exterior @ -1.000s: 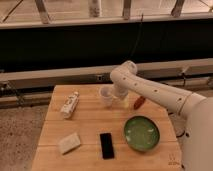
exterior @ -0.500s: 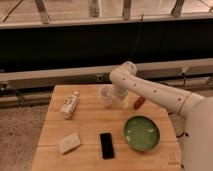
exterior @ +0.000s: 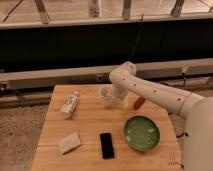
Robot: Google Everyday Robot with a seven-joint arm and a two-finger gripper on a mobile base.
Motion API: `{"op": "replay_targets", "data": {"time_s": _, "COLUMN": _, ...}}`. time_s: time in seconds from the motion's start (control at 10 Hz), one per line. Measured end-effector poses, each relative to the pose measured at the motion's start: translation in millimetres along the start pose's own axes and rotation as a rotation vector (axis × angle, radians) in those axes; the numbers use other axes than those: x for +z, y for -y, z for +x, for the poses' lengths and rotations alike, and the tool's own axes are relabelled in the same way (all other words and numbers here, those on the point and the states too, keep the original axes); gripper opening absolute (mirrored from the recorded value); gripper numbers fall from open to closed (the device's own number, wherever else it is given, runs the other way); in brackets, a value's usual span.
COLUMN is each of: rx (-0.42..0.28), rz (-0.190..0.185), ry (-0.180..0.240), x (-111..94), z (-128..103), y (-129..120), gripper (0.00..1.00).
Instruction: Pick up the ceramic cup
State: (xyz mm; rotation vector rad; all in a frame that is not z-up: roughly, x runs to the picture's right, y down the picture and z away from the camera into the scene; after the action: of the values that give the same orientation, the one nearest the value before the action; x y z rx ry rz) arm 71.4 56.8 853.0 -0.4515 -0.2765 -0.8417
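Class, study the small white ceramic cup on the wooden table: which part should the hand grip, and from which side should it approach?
Grip the small white ceramic cup across its wide round rim or just below it, coming from the right, where the hand already sits beside it. The cup stands upright and tapers toward its base, so a low grip would probably slip. The white labelled bottle lies on its left.

wooden table (exterior: 90,125), speckled floor (exterior: 20,130), dark windows (exterior: 75,47)
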Motion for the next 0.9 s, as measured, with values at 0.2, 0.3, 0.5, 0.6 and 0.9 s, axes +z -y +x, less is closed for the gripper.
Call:
{"op": "replay_targets", "data": {"time_s": 0.2, "rx": -0.007, "rz": 0.000, "ry": 0.000, "x": 0.4, "z": -0.8, "y": 0.4, "gripper": 0.75}}
{"op": "replay_targets", "data": {"time_s": 0.3, "rx": -0.010, "rz": 0.000, "ry": -0.001, "x": 0.7, "z": -1.1, "y": 0.4, "gripper": 0.70}}
{"op": "replay_targets", "data": {"time_s": 0.5, "rx": -0.019, "rz": 0.002, "ry": -0.001, "x": 1.0, "z": -2.0, "y": 0.8, "gripper": 0.64}}
{"op": "replay_targets", "data": {"time_s": 0.6, "rx": -0.022, "rz": 0.002, "ry": -0.002, "x": 1.0, "z": -2.1, "y": 0.7, "gripper": 0.58}}
{"op": "replay_targets", "data": {"time_s": 0.9, "rx": -0.035, "rz": 0.002, "ry": -0.006, "x": 0.2, "z": -3.5, "y": 0.0, "gripper": 0.25}}
